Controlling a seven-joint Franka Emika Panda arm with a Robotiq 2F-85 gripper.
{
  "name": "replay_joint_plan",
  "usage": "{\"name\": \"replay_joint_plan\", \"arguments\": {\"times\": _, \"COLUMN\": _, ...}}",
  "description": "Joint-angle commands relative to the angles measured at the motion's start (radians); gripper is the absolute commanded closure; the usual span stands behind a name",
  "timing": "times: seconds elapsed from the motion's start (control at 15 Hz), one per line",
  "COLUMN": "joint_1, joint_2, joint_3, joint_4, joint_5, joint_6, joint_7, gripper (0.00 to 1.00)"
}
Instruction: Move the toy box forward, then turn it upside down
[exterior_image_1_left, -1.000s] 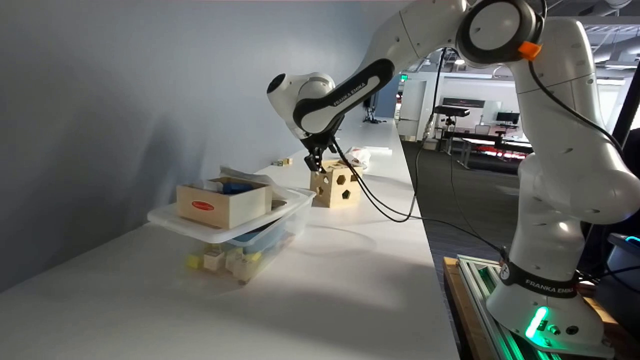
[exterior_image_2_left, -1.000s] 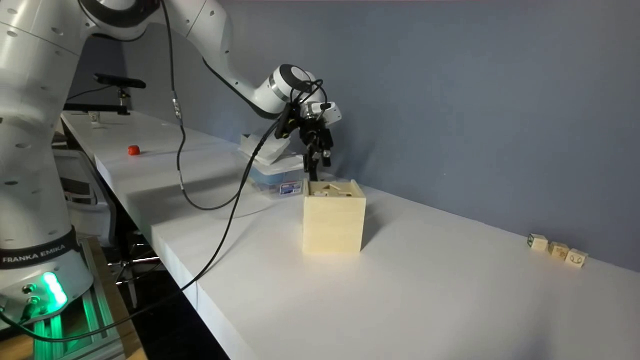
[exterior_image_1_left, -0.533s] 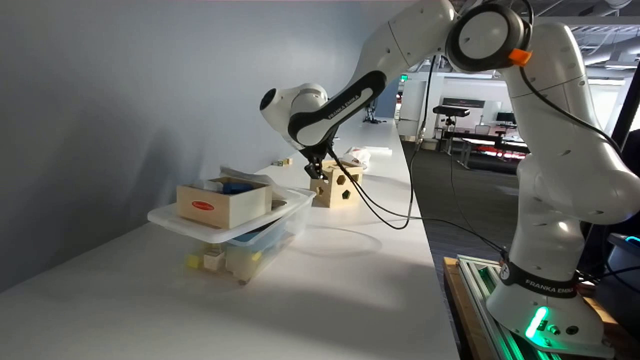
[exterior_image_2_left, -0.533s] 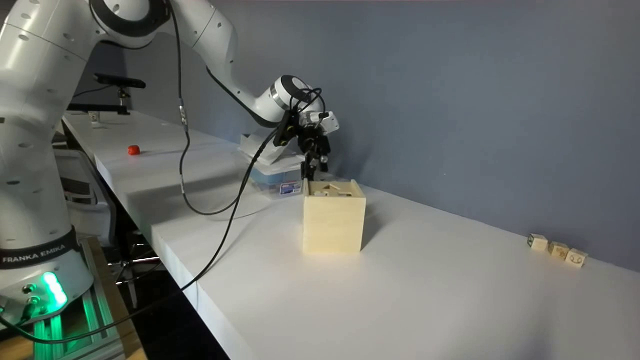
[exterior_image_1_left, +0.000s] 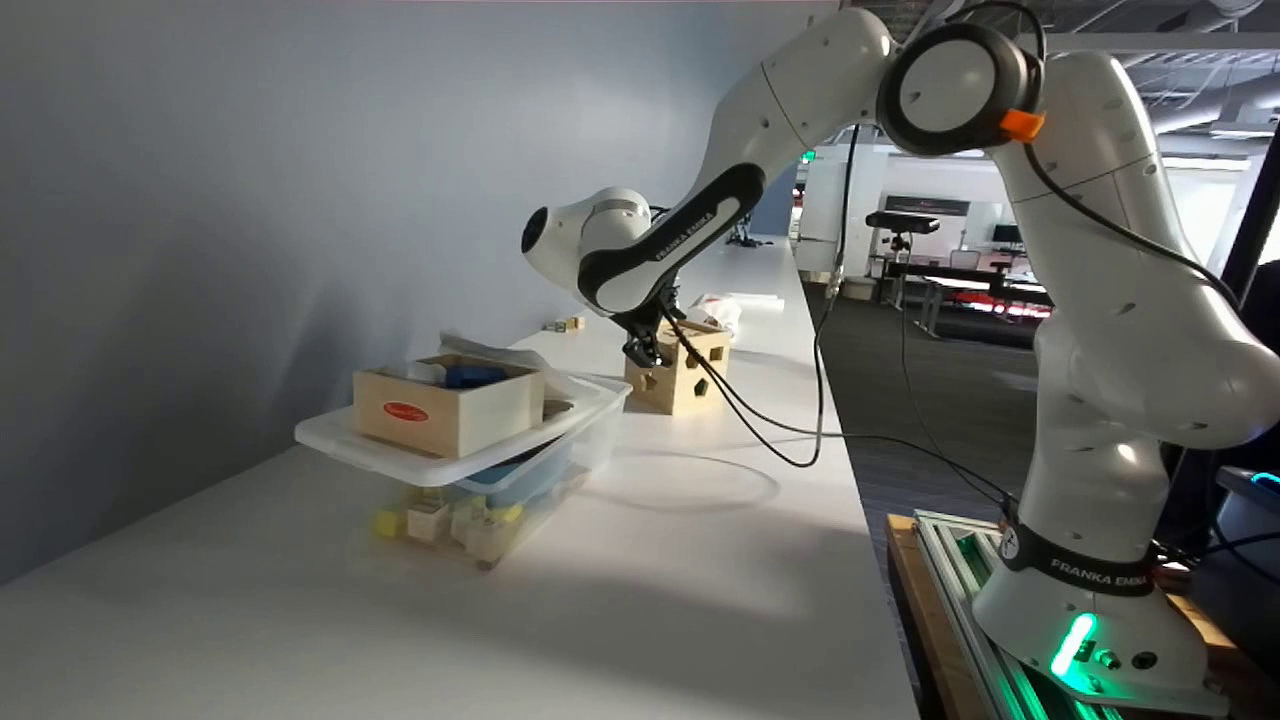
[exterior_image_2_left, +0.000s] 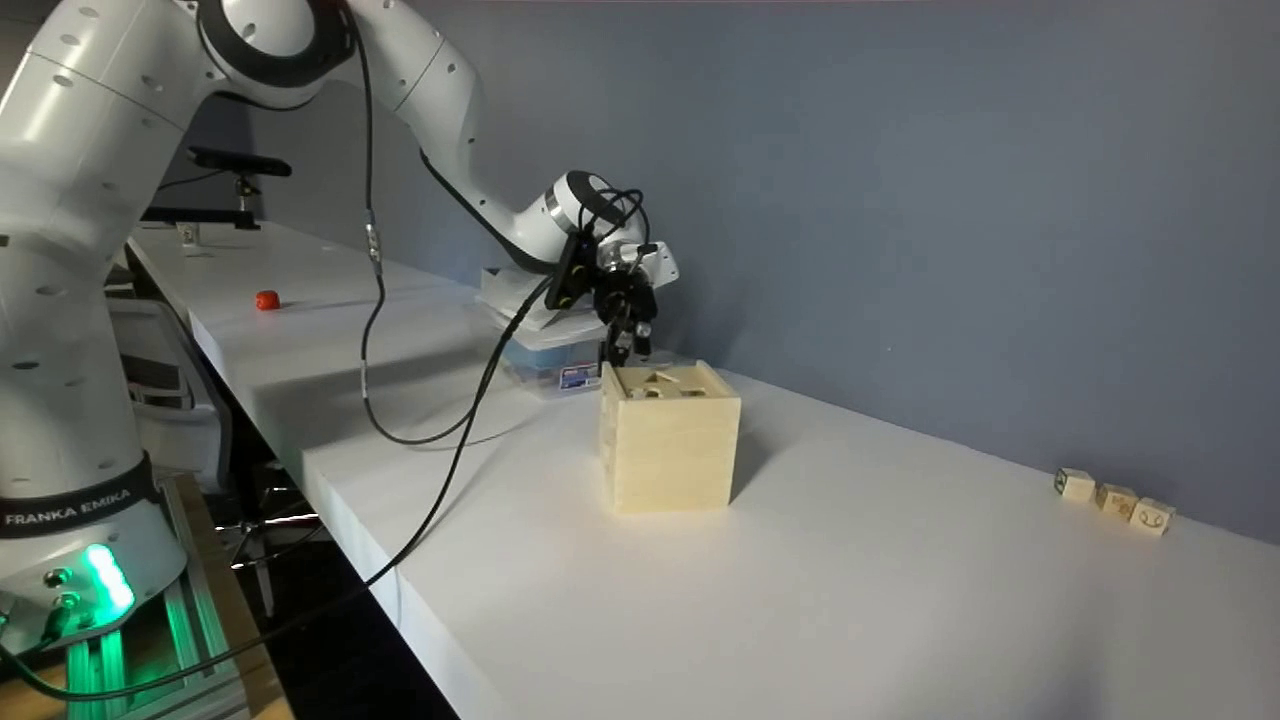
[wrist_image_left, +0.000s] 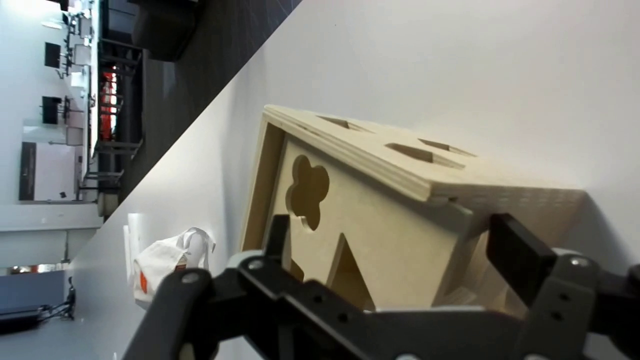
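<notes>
On a white bench (exterior_image_2_left: 900, 620), three wooden cubes (exterior_image_2_left: 1117, 501) and a clear plastic tub (exterior_image_1_left: 550, 490) sit near the wall-side edge. A wooden shape-sorter box (exterior_image_2_left: 668, 455) and a white bag (wrist_image_left: 156, 270) rest between the long edges, a red object (exterior_image_2_left: 267, 300) near the open edge.

See the box (exterior_image_2_left: 672, 455) upright on the bench (exterior_image_2_left: 900, 620), with cut-outs in its top and a plain face foremost. At its eleven o'clock corner, see the fingers (exterior_image_2_left: 614, 345) pointing down; cannot tell touching from just apart. Behind, near, at ten o'clock, see the tub (exterior_image_2_left: 546, 364). Between nine and ten, well apart, spot a red item (exterior_image_2_left: 267, 300). At three o'clock, well apart, count three blocks (exterior_image_2_left: 1116, 500) by the wall (exterior_image_2_left: 950, 200).
</notes>
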Motion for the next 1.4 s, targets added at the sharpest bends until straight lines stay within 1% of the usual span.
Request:
{"name": "replay_joint_plan", "arguments": {"times": 0.0, "joint_1": -0.005, "joint_2": 0.044, "joint_3": 0.005, "joint_4": 0.058, "joint_5": -0.041, "joint_6": -0.026, "joint_7": 0.013, "gripper": 0.0}}
{"name": "replay_joint_plan", "arguments": {"times": 0.27, "joint_1": -0.005, "joint_2": 0.053, "joint_3": 0.003, "joint_4": 0.09, "joint_5": -0.061, "joint_6": -0.033, "joint_7": 0.011, "gripper": 0.0}}
{"name": "replay_joint_plan", "arguments": {"times": 0.8, "joint_1": -0.017, "joint_2": 0.053, "joint_3": 0.011, "joint_4": 0.048, "joint_5": -0.058, "joint_6": -0.057, "joint_7": -0.016, "gripper": 0.0}}
{"name": "replay_joint_plan", "arguments": {"times": 1.13, "joint_1": -0.025, "joint_2": 0.054, "joint_3": -0.001, "joint_4": 0.047, "joint_5": -0.06, "joint_6": -0.085, "joint_7": -0.009, "gripper": 0.0}}
{"name": "replay_joint_plan", "arguments": {"times": 1.33, "joint_1": -0.031, "joint_2": 0.041, "joint_3": -0.004, "joint_4": 0.037, "joint_5": -0.068, "joint_6": -0.108, "joint_7": -0.03, "gripper": 0.0}}
